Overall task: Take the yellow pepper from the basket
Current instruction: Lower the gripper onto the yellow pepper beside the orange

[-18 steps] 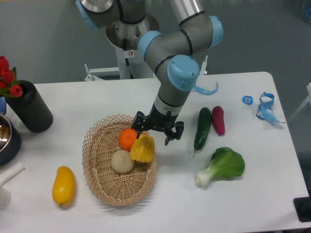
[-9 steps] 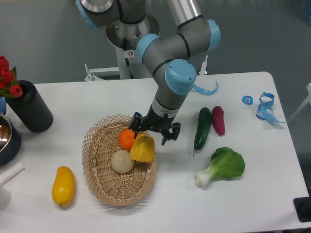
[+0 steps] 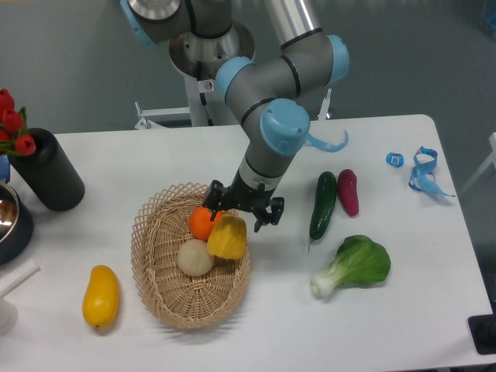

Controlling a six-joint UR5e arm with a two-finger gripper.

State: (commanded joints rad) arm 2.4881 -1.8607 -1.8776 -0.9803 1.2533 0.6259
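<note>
Fingers (image 3: 212,198) spread wide, empty; my black two-finger gripper (image 3: 235,214) just above blocky glossy yellow pepper (image 3: 227,237) in oval tan wicker basket (image 3: 152,291).

White table (image 3: 434,294) with rounded corners against a plain grey-blue backdrop, evenly lit.

The arm reaches down and forward, its gripper (image 3: 234,216) pointing downward with jaws spread apart.
</note>
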